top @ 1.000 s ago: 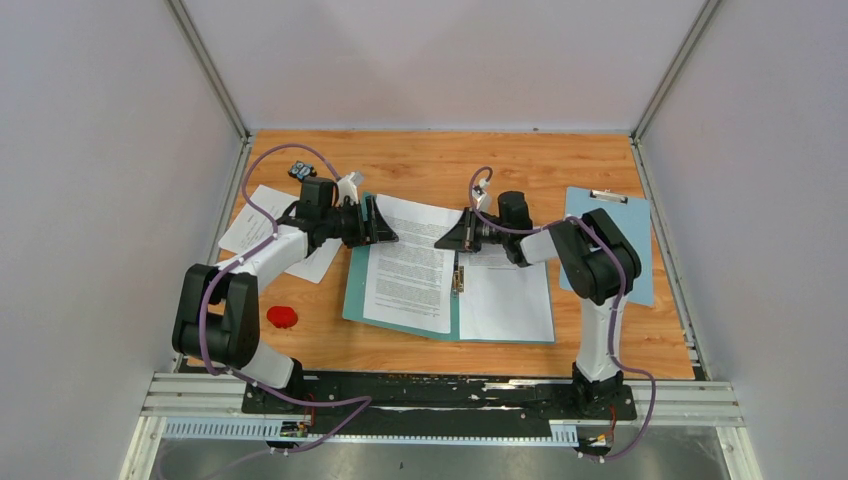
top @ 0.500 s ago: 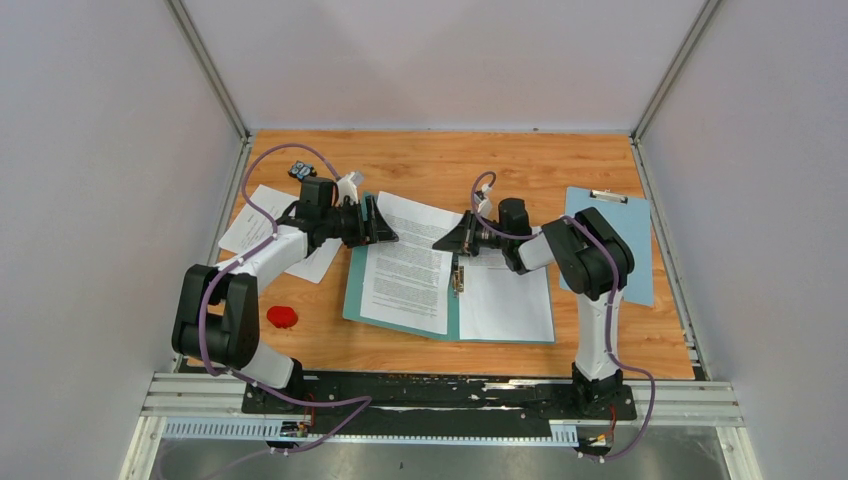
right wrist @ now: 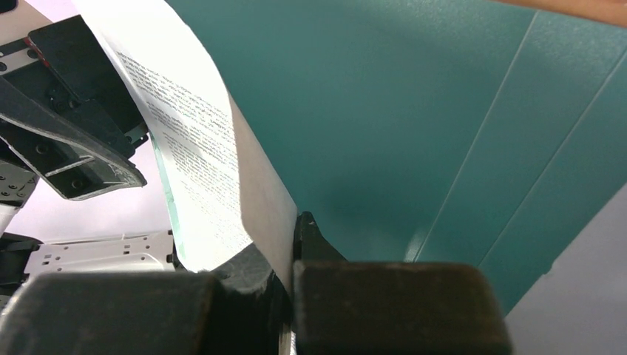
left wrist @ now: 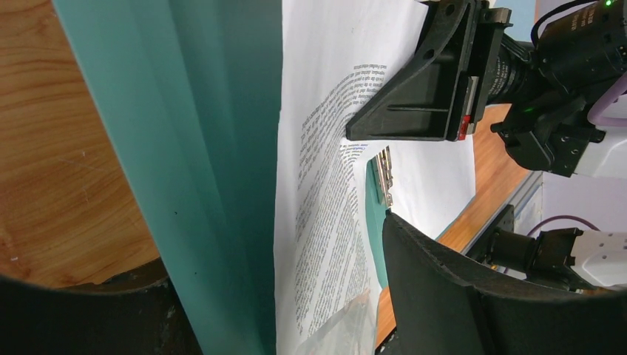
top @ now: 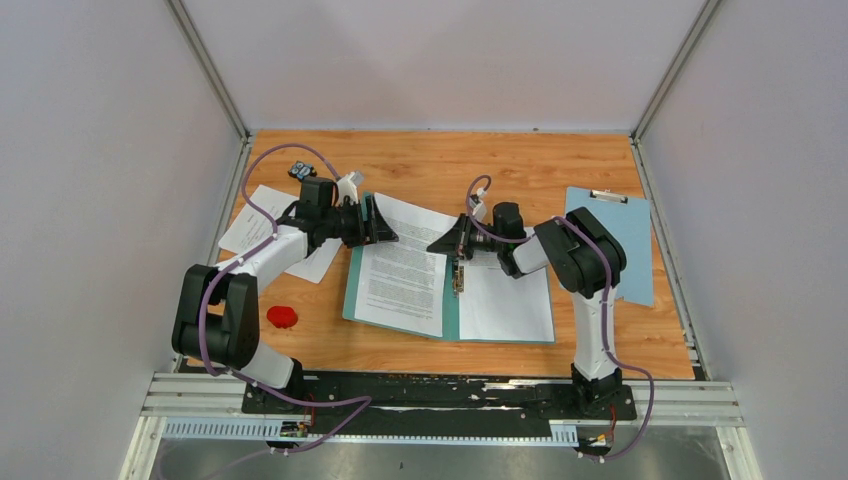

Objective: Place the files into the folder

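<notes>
The teal folder [top: 452, 312] lies open in the middle of the table, metal fastener [left wrist: 383, 174] at its spine. A printed sheet [top: 400, 275] lies over its left cover and a white sheet [top: 505, 300] on its right cover. My right gripper [top: 440, 245] is shut on the printed sheet's far right edge [right wrist: 200, 163], which curls up above the teal cover [right wrist: 414, 111]. My left gripper [top: 378, 222] is at the left cover's far corner with jaws wide apart; the tilted cover [left wrist: 214, 148] and the sheet [left wrist: 325, 207] pass between them.
More loose sheets [top: 262, 232] lie at the left under my left arm. A small red object [top: 282, 317] sits near the front left. A light blue clipboard [top: 612, 245] lies at the right. A small dark item [top: 298, 170] sits at the back left.
My right gripper has moved a little left with the sheet's edge, curling the sheet and baring a teal strip beside the spine. My left gripper has stayed put.
</notes>
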Motion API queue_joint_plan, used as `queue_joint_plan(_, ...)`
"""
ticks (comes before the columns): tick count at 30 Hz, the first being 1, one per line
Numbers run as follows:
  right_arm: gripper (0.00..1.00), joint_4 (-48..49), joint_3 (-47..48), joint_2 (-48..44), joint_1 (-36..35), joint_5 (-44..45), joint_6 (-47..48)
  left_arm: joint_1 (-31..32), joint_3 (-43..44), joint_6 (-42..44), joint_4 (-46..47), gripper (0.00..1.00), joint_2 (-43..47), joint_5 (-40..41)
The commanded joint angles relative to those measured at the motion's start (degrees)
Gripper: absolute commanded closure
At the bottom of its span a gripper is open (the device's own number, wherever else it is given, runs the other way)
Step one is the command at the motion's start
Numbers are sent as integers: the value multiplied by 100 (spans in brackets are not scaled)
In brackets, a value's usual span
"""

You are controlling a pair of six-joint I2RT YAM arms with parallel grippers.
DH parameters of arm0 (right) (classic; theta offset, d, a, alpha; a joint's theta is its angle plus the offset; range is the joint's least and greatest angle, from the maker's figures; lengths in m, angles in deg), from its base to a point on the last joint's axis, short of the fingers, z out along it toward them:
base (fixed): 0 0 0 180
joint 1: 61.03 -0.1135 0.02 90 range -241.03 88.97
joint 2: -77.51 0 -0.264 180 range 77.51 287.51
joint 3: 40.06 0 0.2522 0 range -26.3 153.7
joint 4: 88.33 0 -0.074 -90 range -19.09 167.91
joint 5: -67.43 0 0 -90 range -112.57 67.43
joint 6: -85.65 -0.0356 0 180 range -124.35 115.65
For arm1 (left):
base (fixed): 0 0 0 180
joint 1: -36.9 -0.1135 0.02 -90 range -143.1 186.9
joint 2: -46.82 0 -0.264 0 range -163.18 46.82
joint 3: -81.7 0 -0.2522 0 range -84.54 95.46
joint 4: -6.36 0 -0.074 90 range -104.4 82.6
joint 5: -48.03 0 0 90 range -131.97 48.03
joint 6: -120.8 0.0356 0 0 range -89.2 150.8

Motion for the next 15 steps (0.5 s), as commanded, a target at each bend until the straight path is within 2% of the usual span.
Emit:
queue_joint_plan(1,100,680,47,158,-60,112,-408,8,-13,23,104,27,223,-31)
queue_joint_plan(9,100,807,82,229,-124,201,-686,24,-21,-2,128,27,222,-49)
queue_joint_plan(15,100,799,-108,269,90,311,-743,24,-5,80,27,27,284,-15)
